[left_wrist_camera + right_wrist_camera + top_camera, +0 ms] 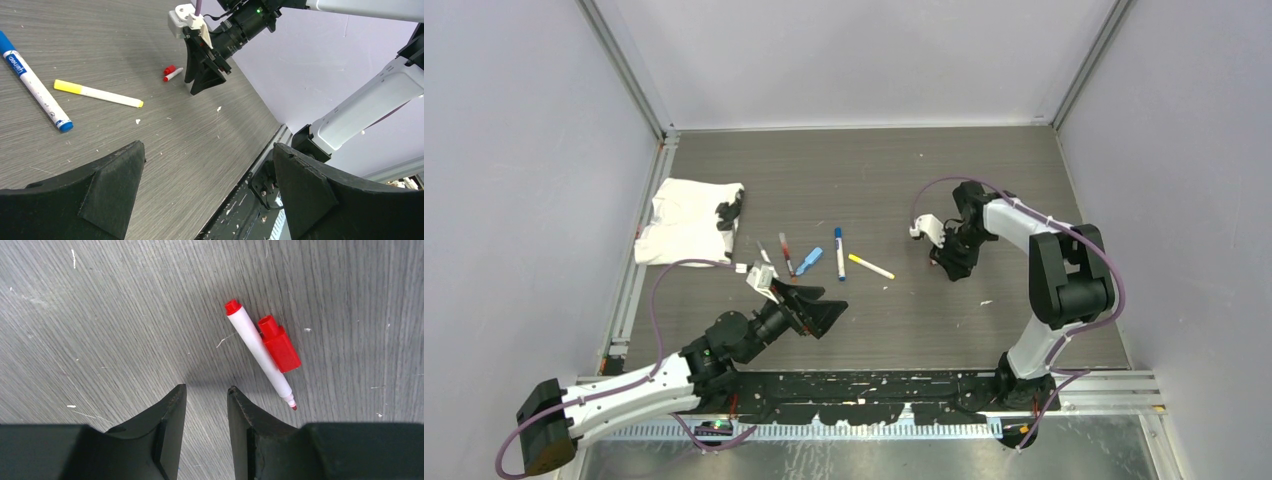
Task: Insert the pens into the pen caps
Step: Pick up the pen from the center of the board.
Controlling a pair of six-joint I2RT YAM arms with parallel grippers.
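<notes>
In the right wrist view a white pen with red ends (260, 352) lies uncapped on the table. A red pen cap (279, 343) rests against its side. My right gripper (206, 390) hovers just left of the pen's tip, jaws a narrow gap apart with nothing between them. The left wrist view shows a blue pen (35, 85), a yellow pen (97, 93), and further off the red pen (174, 74) and red cap (169, 69) beside the right gripper (202, 82). My left gripper (210, 150) is wide open and holds nothing.
A white cloth (686, 222) lies at the back left. Near it are another red-ended pen (786, 253), a dark-tipped pen (762, 250) and a light-blue oblong piece (809, 261). The table's near edge and rail (260, 165) lie below the left gripper.
</notes>
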